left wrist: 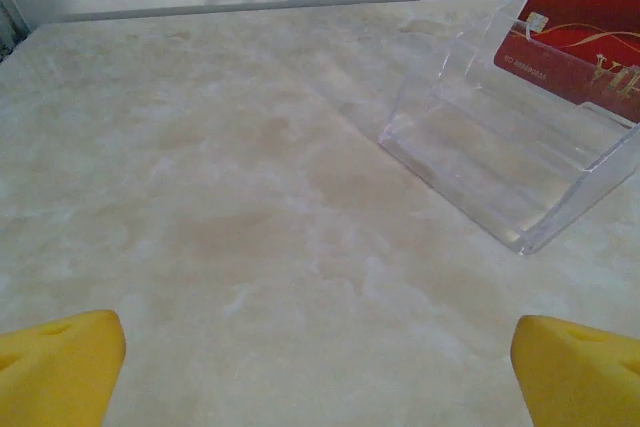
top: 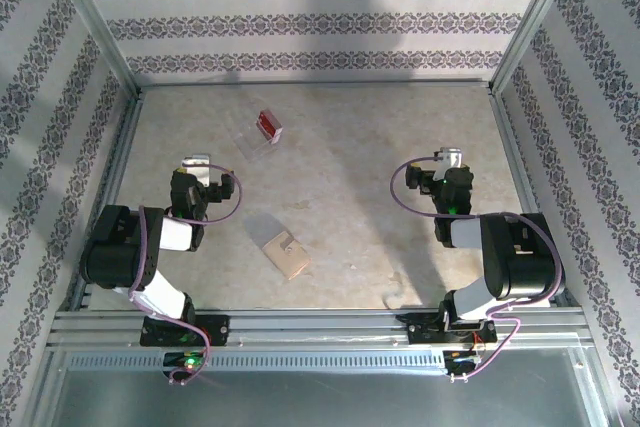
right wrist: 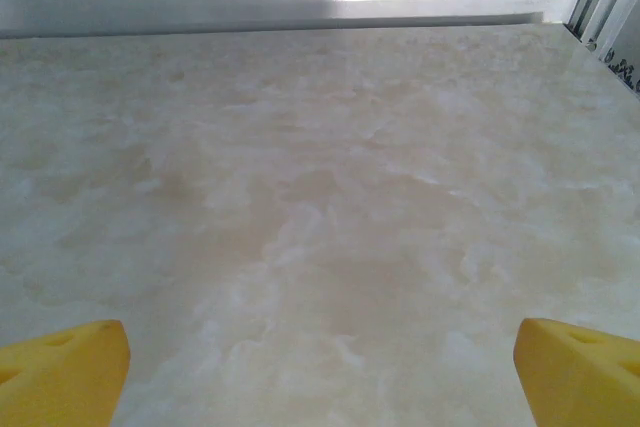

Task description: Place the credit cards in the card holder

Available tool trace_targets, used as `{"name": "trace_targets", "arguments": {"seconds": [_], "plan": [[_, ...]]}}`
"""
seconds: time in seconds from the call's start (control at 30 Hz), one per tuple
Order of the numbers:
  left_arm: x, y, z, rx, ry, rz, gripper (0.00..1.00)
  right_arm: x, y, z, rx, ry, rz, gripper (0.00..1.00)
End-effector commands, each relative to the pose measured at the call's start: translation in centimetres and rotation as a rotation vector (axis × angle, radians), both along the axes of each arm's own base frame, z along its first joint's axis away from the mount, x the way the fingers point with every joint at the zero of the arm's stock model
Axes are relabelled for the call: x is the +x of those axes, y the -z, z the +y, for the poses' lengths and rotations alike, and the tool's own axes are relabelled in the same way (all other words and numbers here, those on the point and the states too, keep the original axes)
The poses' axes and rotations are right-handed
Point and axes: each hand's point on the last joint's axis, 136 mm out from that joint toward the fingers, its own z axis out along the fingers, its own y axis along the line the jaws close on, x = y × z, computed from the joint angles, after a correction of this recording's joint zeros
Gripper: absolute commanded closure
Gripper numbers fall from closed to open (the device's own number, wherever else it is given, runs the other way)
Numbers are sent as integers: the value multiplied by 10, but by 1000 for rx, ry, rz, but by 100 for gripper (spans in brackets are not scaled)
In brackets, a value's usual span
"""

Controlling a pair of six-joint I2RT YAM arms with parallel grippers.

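At the left side of the table (top: 350, 177), my left gripper (top: 197, 165) sits low over the marbled surface, pointing toward the far wall (top: 320, 17). Its jaws are spread wide with nothing between them. On the left wrist feed I see its yellow fingertips (left wrist: 62, 367) at the two bottom corners, with bare tabletop in the gap.

Ahead of that gripper and a little to its right, well apart from it, the credit cards (top: 267, 125) stand tilted in the back of a clear plastic stand (top: 252, 139). They are red with pale lettering, and on the wrist feed they look like a small stack leaning against the stand's rear wall. I cannot tell how many there are. The stand's front step holds nothing.

Nearer to me, roughly between the two arms but closer to the left one, the card holder (top: 288, 255) lies flat on the table. It is tan and angled, with a small tab on top. A pale translucent piece shows at its far left end, and I cannot make out any detail there. No card is in it yet.

On the right, my right gripper (top: 450, 159) is likewise released. Its yellow pads (right wrist: 62, 369) sit far apart at the bottom corners of the right wrist feed, over plain marbled tabletop.
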Motion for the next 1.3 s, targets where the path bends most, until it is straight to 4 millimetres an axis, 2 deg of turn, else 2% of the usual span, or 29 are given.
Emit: {"name": "trace_targets", "arguments": {"seconds": [0.0,1.17,1.27], "plan": [[4,-5,0,4,-8,-10,1,5,-9,4,-6,-26,-27,2],[4,-5,-1,2,-2,-7,1,5,-8,4,-6,-26,-23,2],[1,-6,-8,4,43,-21,1,4,-8,5,-4,-27,-27,2]]}}
